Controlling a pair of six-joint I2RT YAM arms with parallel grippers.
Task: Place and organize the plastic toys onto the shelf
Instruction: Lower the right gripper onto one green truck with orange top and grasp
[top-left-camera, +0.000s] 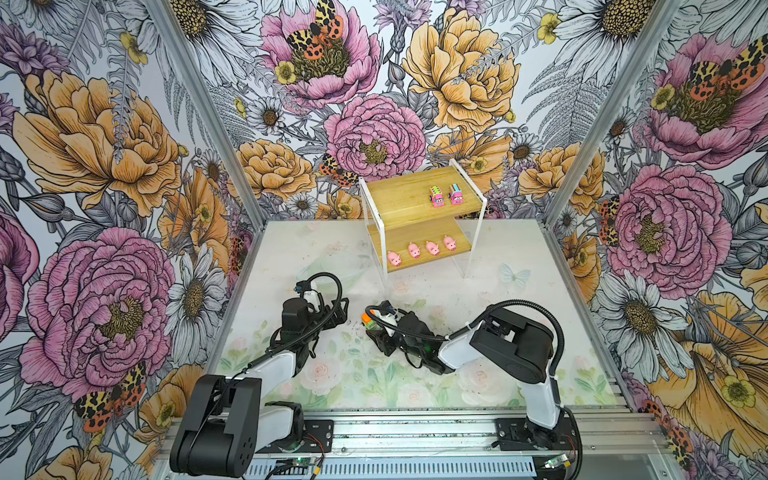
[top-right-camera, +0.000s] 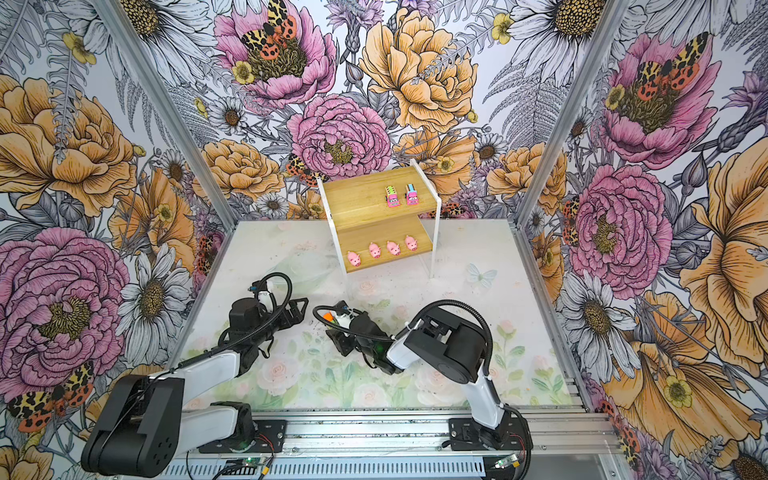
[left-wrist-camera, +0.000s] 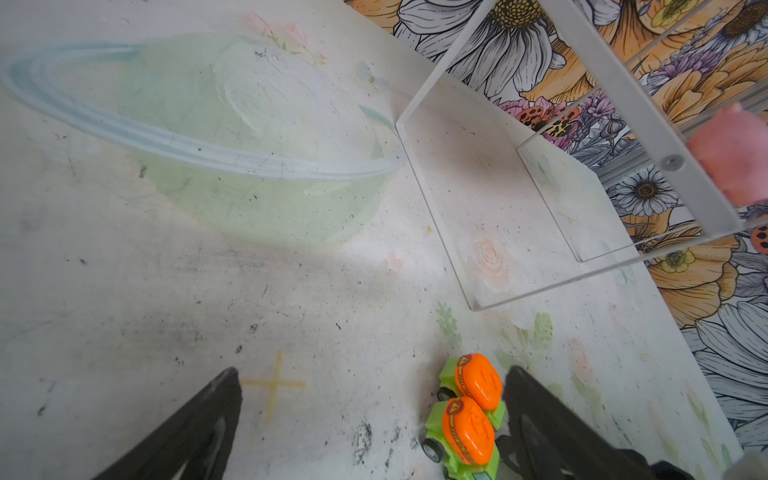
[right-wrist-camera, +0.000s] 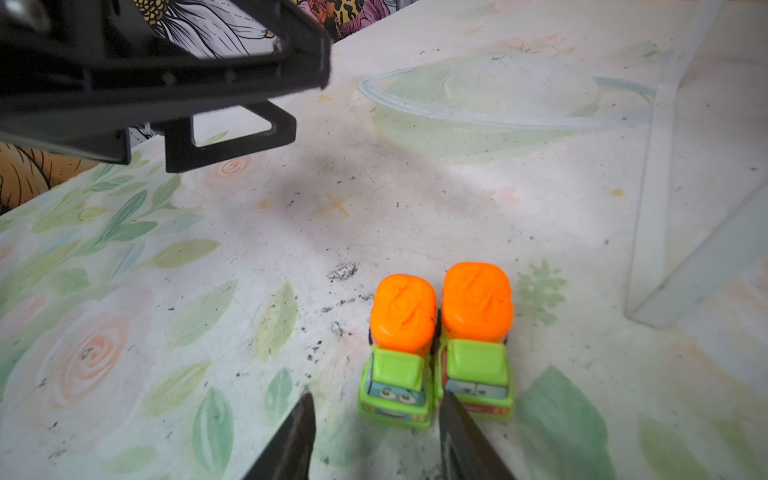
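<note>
The left pincer (left-wrist-camera: 372, 369) and right pincer (right-wrist-camera: 377, 394) both gape open (neither gripping) beside the orange-and-green trucks (right-wrist-camera: 403, 311).

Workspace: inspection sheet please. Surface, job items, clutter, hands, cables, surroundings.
Surface: floral mat, scuffed, dark smudges.
Job's things: shelf; four pink pigs on its lower board; two pink trucks on its upper board; two orange-and-green trucks side by side on the mat.
Clutter: black specks by those trucks; nothing else seen.
Hands: left hand open, trucks close to one finger; right hand open, tips either side of one truck's cab.
Cables: black hose arcs over each wrist.
Surroundings: floral walls, aluminium rail in front.
</note>
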